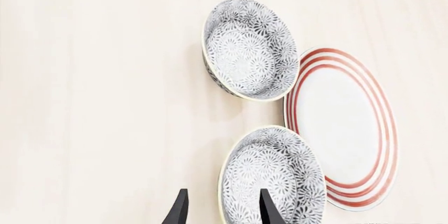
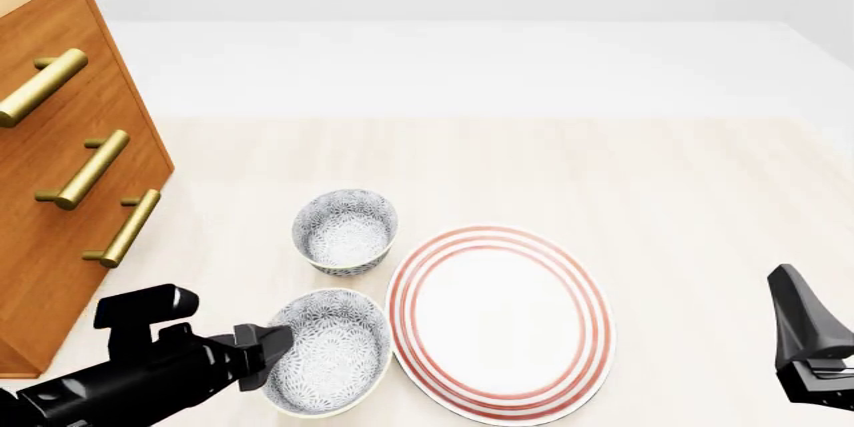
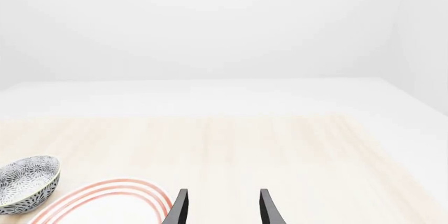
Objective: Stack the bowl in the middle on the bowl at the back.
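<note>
1. The red-ringed plate (image 2: pixel 501 319) was taken as the landmark. The bowl in the middle (image 2: pixel 327 350) stood just beside the plate's left edge, toward the camera end of it, upright on the table (image 2: pixel 641 177). The bowl at the back (image 2: pixel 346 231) stood farther from the camera, off the plate's far-left edge, also upright.

2. The left gripper (image 1: pixel 222 209) was seen released, its 2 fingers parted. In the left wrist view 1 finger lay over the inside of the middle bowl and the other outside it, so the jaws appeared to straddle the rim on the side away from the plate. Whether either finger touched the rim could not be told.

3. From that gripper the back bowl lay straight ahead in the wrist view, past the middle bowl; a lift and a short carry away from the camera were judged to be needed.

4. The right gripper (image 3: pixel 222 208) was likewise open, holding nothing, on the plate's right and well apart from both bowls. The left arm was clearly nearer.

5. Both bowls and the plate were seen empty.
</note>
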`<state>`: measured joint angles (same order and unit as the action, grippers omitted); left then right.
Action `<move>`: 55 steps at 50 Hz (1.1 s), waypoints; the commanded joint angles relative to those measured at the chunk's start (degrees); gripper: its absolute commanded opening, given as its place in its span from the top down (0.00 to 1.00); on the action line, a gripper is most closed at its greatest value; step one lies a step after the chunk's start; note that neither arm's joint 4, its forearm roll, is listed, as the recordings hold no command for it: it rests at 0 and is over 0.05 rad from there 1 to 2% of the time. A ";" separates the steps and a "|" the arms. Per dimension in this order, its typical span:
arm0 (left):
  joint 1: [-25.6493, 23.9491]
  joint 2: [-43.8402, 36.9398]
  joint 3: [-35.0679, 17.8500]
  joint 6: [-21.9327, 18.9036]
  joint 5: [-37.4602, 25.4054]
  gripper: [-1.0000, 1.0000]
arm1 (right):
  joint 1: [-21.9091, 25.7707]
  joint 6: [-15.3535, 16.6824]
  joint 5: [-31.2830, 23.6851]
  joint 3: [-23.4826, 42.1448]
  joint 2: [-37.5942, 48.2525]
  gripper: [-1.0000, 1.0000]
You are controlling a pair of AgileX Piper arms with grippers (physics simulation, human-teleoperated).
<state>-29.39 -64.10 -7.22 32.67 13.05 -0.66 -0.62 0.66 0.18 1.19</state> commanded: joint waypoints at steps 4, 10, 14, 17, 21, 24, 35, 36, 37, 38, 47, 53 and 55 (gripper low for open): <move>-2.15 -7.31 -0.19 -0.80 5.82 0.00 | 0.01 0.01 0.49 -0.02 0.52 0.00; -2.99 -8.80 -0.53 -0.93 6.65 0.00 | 0.02 -0.03 0.68 -0.03 0.77 0.00; -3.74 -9.60 -0.61 -0.99 7.17 0.00 | 0.03 0.00 0.64 -0.03 0.76 0.00; -3.95 -8.97 -0.78 -1.39 6.57 0.00 | 0.02 0.01 0.65 -0.03 0.77 0.00; -3.44 -8.09 -0.89 -1.91 5.64 1.00 | 0.02 0.03 0.64 -0.04 0.77 0.00; -3.57 -7.13 -0.94 -2.05 4.78 1.00 | 0.04 0.09 0.58 -0.03 0.70 0.00; -3.41 -2.29 -1.58 -2.31 0.26 1.00 | 0.05 0.13 0.51 -0.03 0.64 0.00; -3.35 -1.46 -1.68 -2.38 -0.56 1.00 | 0.05 0.13 0.49 -0.03 0.60 0.00; -3.43 -0.83 -1.69 -2.37 -1.16 1.00 | 0.03 0.12 0.50 -0.03 0.62 0.00; -3.43 -0.79 -1.70 -2.37 -1.20 1.00 | 0.03 0.12 0.50 -0.03 0.62 0.00; -2.91 10.54 -5.34 -3.76 -14.50 1.00 | 0.17 0.43 -0.01 0.00 0.04 0.00; -2.50 18.22 -9.35 -5.36 -25.03 1.00 | 0.21 0.54 -0.14 -0.01 -0.09 0.00; -2.49 19.04 -9.95 -5.49 -26.35 1.00 | 0.21 0.55 -0.16 -0.01 -0.13 0.00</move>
<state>-32.25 -54.13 -12.91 28.76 -1.79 -0.50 -0.22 0.72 0.17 1.30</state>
